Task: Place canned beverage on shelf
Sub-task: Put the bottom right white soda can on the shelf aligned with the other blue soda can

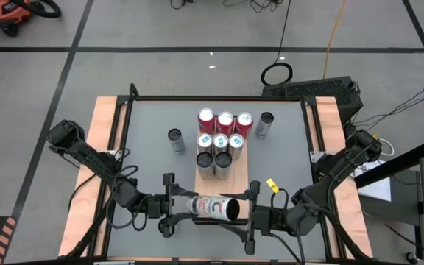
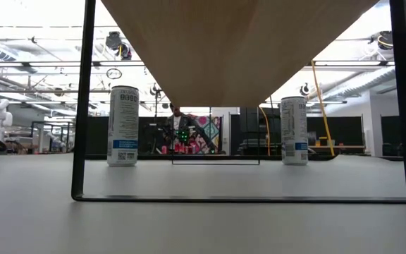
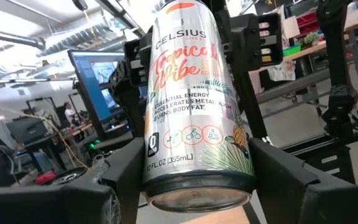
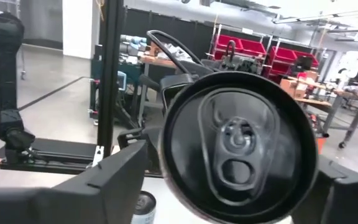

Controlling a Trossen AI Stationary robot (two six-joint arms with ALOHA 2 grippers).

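Currently a smooth, glossy white metal can (image 1: pixel 213 207) with printed lettering lies on its side above the grey desk (image 1: pixel 153 165) near its front edge, its long axis running left to right and its pull-tab top facing the right arm. Both dark arms reach inward from the desk's left and right sides: the left end effector (image 1: pixel 174 206) is clamped on the can's base end, while the right end effector (image 1: pixel 250 212) has its fingers apart on either side of the top end. Behind them the flat, rectangular wood-grain shelf (image 1: pixel 238 163) carries upright cylindrical cans (image 1: pixel 222 138).
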